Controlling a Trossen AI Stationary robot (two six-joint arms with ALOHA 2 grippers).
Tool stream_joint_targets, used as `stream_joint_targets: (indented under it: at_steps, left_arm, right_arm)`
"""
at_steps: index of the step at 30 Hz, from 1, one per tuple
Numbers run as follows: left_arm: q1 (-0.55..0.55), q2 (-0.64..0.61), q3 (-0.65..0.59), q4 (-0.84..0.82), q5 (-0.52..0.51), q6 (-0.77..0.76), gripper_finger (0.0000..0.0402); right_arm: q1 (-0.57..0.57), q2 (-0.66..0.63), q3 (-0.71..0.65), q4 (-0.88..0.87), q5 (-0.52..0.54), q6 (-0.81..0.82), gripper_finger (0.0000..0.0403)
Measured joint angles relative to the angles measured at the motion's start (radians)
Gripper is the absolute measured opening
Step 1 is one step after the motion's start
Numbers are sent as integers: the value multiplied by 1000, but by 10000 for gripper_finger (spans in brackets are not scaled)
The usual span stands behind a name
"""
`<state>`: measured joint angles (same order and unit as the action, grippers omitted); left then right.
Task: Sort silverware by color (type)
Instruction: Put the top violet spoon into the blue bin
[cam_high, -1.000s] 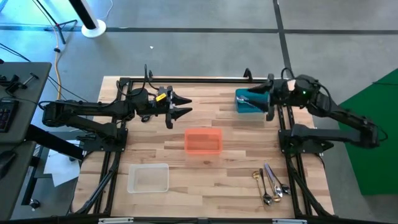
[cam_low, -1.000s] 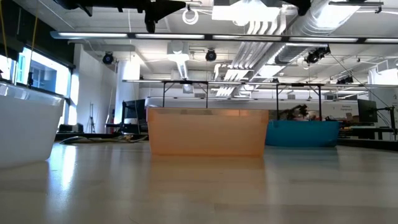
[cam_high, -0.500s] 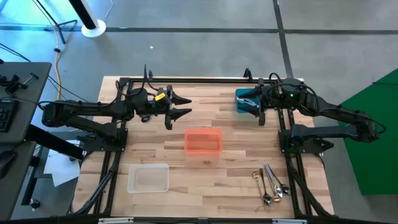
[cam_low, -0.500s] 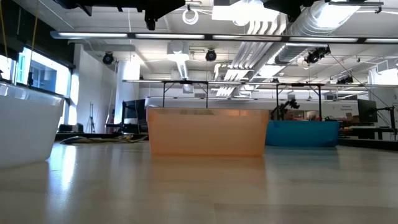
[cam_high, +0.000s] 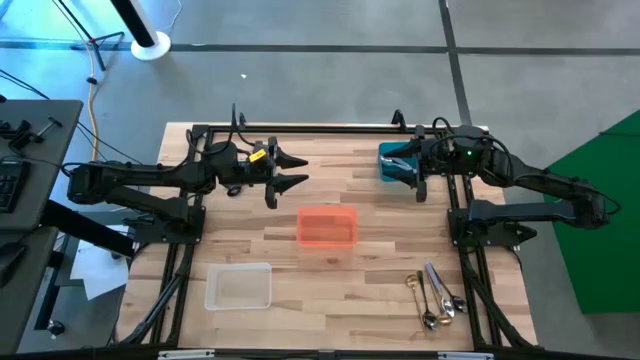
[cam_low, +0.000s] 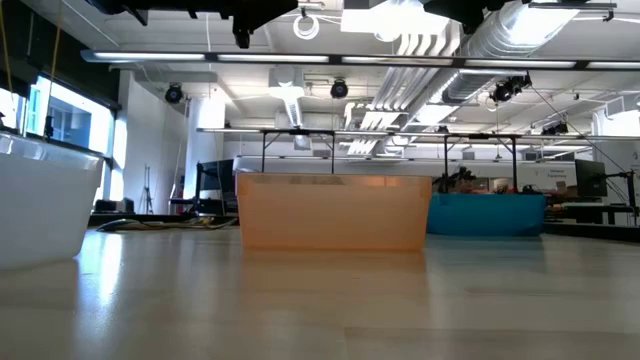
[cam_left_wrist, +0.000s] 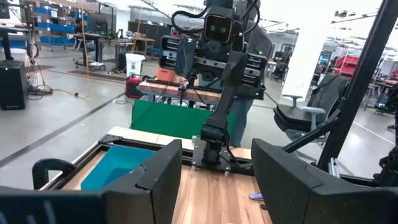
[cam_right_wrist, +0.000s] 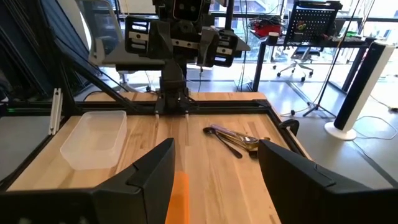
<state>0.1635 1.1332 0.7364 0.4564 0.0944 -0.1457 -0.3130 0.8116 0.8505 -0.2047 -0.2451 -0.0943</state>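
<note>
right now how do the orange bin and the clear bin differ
The orange bin is tinted orange and sits mid-table; the clear bin is colourless and sits near the table's front left corner. The clear bin looks slightly larger. Both are translucent, rectangular, upright, and look empty.

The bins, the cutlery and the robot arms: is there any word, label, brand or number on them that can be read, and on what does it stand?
None can be read.
Yellow tag on the left arm's wrist: too small to read.
Orange plastic bin, teal bin, clear bin, metal silverware: no text shows.
</note>
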Motion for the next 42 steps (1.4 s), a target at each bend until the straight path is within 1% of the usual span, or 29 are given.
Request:
stream_joint_targets:
  at_steps: [9,14,18,32,36,38,40,42]
  left_arm:
    - [1,0,0,0,-10,20,181]
    - [1,0,0,0,-10,19,181]
    - [1,0,0,-4,-10,19,181]
    - [1,0,0,-35,-10,15,181]
    - [21,0,3,-64,-20,-80,181]
    - [52,0,36,-168,-29,-108,181]
    - [93,0,102,-353,-69,-112,181]
    - [146,7,182,-574,-130,-106,181]
  right_arm:
    - [0,0,0,0,-1,9,215]
    - [0,5,0,2,-78,121,215]
    - [0,10,0,2,-114,139,215]
    - [0,13,0,7,-106,139,215]
    - [0,13,0,7,-106,139,215]
    - [0,13,0,7,-106,139,215]
    - [0,13,0,7,-105,139,215]
    - [0,13,0,5,-100,139,215]
